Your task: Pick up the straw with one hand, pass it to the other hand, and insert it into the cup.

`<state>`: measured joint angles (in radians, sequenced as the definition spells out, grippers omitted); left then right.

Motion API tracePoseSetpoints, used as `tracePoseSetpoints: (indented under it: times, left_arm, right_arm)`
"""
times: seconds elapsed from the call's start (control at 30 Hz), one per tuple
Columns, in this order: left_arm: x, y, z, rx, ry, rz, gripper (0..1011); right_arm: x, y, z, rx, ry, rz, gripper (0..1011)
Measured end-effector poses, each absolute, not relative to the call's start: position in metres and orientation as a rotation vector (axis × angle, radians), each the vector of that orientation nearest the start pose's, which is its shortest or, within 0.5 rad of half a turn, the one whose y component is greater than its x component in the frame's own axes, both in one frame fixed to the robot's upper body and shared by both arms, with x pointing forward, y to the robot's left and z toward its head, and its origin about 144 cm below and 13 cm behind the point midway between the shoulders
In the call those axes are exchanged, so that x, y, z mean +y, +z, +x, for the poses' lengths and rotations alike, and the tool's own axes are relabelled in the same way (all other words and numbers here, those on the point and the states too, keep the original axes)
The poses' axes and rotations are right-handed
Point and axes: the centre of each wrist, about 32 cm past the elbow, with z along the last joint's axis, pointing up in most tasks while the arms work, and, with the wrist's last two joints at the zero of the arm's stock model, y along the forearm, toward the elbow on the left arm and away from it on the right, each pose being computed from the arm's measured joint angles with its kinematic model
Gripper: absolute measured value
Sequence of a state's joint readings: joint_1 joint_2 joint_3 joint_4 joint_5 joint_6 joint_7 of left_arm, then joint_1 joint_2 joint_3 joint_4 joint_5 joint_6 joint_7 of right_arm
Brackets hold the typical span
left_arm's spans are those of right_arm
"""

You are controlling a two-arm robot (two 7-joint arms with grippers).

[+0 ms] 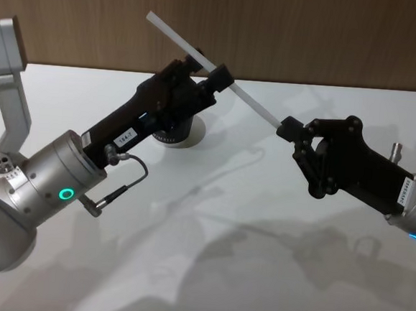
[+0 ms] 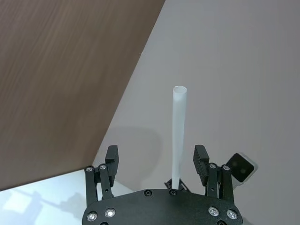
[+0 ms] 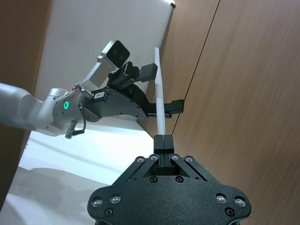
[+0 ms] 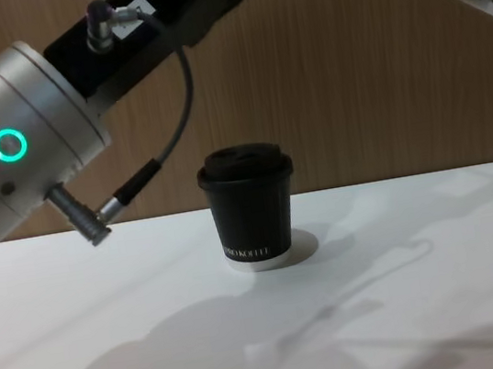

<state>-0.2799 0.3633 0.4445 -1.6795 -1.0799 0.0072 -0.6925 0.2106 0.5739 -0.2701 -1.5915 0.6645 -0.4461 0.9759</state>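
Logged thin, straight white tubular straw (image 1: 248, 97) aloft near table (image 1: 259, 239) far edge, tilted, upper end toward wood wall (image 1: 311, 34), lower end pinched in matte black right gripper (image 1: 288, 127); left gripper (image 1: 209, 69) spread apart astride it, above lidded black paper cup (image 4: 250, 207).

You have a plain white surface (image 1: 385, 104) before you, crossed by soft grey shadows. Behind it stands a brown wood-panelled wall (image 1: 311, 34).
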Motion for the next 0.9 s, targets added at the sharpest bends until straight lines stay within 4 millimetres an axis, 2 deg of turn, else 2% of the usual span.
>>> tracePoseSetpoints:
  times: [0.33,0.47,0.57,0.6,0.7,0.73,0.83,0.87,0.9]
  left_arm:
    - [0.1826,1.2332,0.4973,0.264,0.299,-0.647,1003]
    - [0.1811,1.2322,0.4972,0.269,0.292,-0.655,946]
    - [0.1798,1.2315,0.4970,0.272,0.287,-0.662,837]
    - [0.1798,1.2315,0.4970,0.272,0.287,-0.662,837]
    - [0.1792,1.2311,0.4970,0.274,0.283,-0.666,763]
    - [0.1790,1.2309,0.4969,0.275,0.282,-0.667,707]
    - [0.1786,1.2307,0.4969,0.275,0.281,-0.669,648]
    - [0.1783,1.2306,0.4969,0.276,0.280,-0.670,585]
    - [0.1781,1.2305,0.4969,0.276,0.279,-0.671,566]
  right_arm:
    - [-0.3131,1.2250,0.5008,-0.457,-0.359,0.267,0]
    - [-0.3131,1.2250,0.5008,-0.457,-0.359,0.267,0]
    - [-0.3131,1.2250,0.5008,-0.457,-0.359,0.267,0]
    - [-0.3131,1.2250,0.5008,-0.457,-0.359,0.267,0]
    - [-0.3131,1.2250,0.5008,-0.457,-0.359,0.267,0]
    - [-0.3131,1.2250,0.5008,-0.457,-0.359,0.267,1]
    - [-0.3131,1.2250,0.5008,-0.457,-0.359,0.267,0]
    - [-0.3131,1.2250,0.5008,-0.457,-0.359,0.267,0]
    - [-0.3131,1.2250,0.5008,-0.457,-0.359,0.267,0]
